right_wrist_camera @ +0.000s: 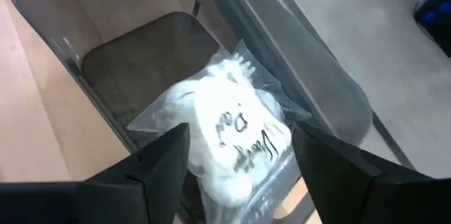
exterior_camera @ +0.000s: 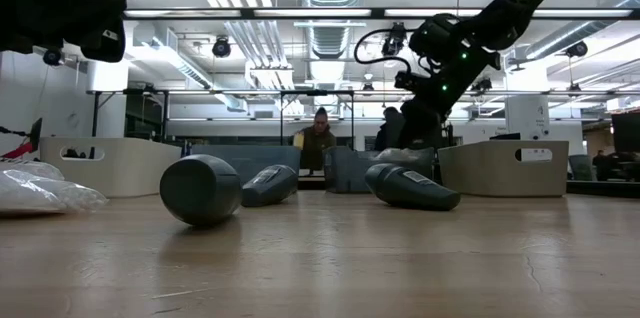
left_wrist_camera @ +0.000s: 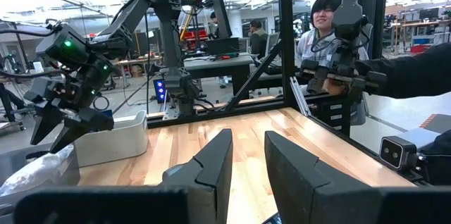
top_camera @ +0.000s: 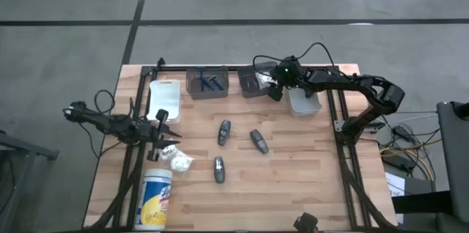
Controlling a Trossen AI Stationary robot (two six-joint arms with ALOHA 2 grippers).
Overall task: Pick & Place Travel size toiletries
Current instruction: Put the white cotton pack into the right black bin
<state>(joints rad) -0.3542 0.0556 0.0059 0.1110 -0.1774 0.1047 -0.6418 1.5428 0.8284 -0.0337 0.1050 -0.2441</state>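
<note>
Right gripper, fingers apart, over 12 o'clock bin releasing white packet | left gripper parted, waiting, 9 o'clock | grey tubes remain mid-worktop.

Pale wooden table, matt dark grey tubes, glossy crinkled clear-plastic packet, smooth plastic bin.

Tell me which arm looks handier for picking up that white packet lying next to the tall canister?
Probably the left: its pincer hovers open right beside the white packet, while the right pincer is away over a bin at the table's back edge.
</note>
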